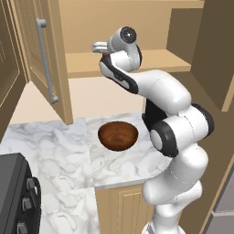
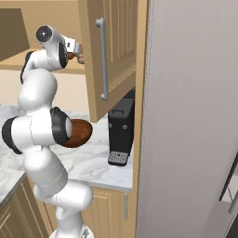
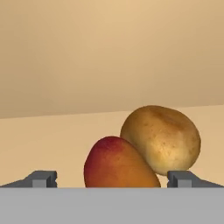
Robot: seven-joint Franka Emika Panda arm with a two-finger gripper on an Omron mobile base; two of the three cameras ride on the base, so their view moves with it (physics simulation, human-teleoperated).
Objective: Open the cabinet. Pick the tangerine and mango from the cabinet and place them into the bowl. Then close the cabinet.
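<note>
- The cabinet (image 1: 45, 59) stands open: both of its panelled doors are swung outward, and each door carries a long silver bar handle (image 2: 102, 58).
- Inside the cabinet, on its shelf (image 1: 155, 61), the hand view shows two things: a red and orange mango (image 3: 117, 164) in front, and a round brownish-yellow fruit with small spots (image 3: 161, 138) just behind it to the right. The two seem to touch each other.
- The claw (image 3: 111, 178) is spread wide, and nothing is held between its fingers. One fingertip (image 3: 41, 178) is on the left of the mango and the other on the right, so the mango lies between them, but they do not press on it.
- In the left base view the hand is at the front edge of the shelf, reaching into the cabinet.
- The bowl (image 1: 118, 135), dark reddish-brown and wooden, is on the marble bench (image 1: 59, 151) below the cabinet. It is empty.
- A black appliance (image 2: 121, 135) stands on the bench at the right, under the right door.
</note>
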